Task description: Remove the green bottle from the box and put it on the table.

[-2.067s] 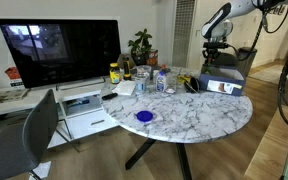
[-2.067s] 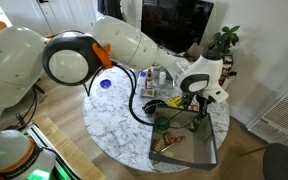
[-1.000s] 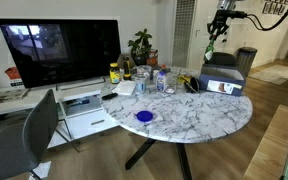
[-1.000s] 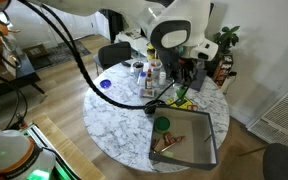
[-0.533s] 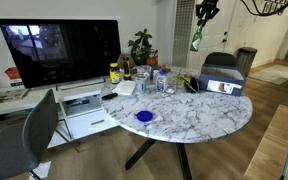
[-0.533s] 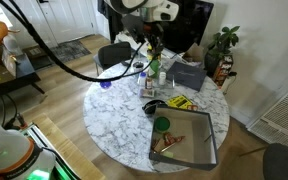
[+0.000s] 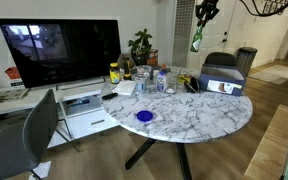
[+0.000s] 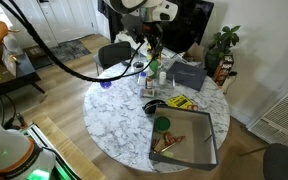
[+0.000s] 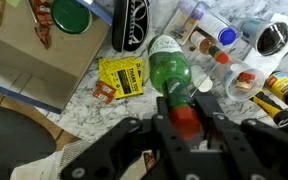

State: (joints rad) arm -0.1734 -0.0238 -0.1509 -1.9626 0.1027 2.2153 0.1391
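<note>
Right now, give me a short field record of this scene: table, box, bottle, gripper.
table: marble top, cluttered with clear bottles and other small items
box: on the table near its edge
green bottle: in the air above the table, outside the box, not yet set down
gripper: shut on the green bottle at its red-capped end

A television [image 7: 59,50], a potted plant [image 7: 140,45] and perhaps a blue lid [image 7: 143,116] show.

The claw [image 9: 184,120] hangs high, pointing down, clamped on the green bottle's [image 9: 170,72] capped end.
</note>
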